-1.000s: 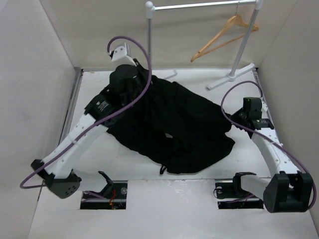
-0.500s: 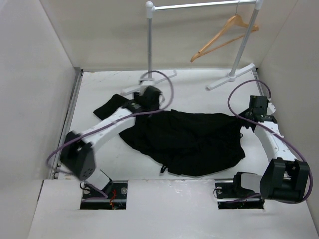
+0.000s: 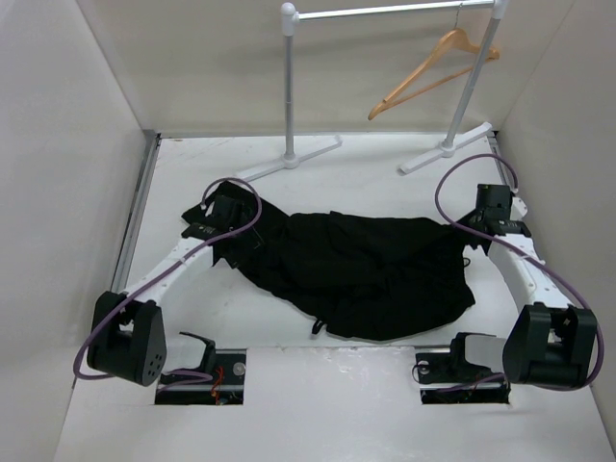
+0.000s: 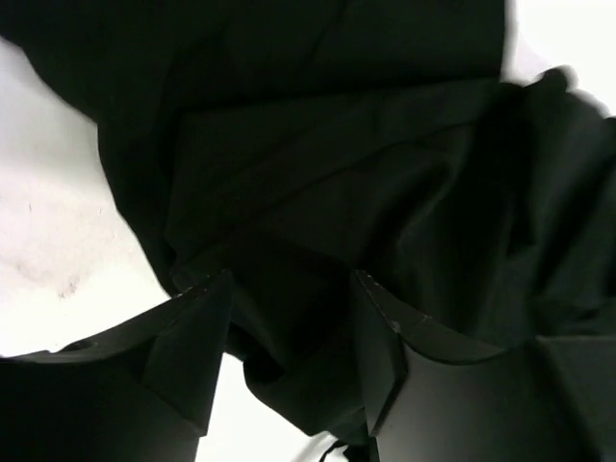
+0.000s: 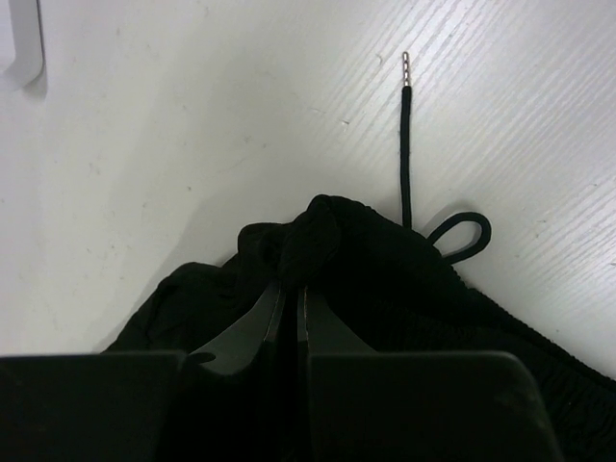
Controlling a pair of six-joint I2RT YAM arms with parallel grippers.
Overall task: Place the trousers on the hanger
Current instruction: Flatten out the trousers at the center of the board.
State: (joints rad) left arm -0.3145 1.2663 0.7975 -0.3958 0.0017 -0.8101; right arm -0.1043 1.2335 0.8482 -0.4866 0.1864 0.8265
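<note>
See the large black soft fabric trousers crumpled across the middle of the white surface, well apart from the light tan wooden hanger on the grey metal rail. Expect limp, light cloth, sagging when lifted. Note the right pincer clamped on the waistband beside the black drawstring. Note the left pincer spread wide over loose folds, gripping nothing. Better to take the waistband there also, not one thin fold.

trousers on table, centre | hanger on rail, behind right | rail behind trousers
</note>
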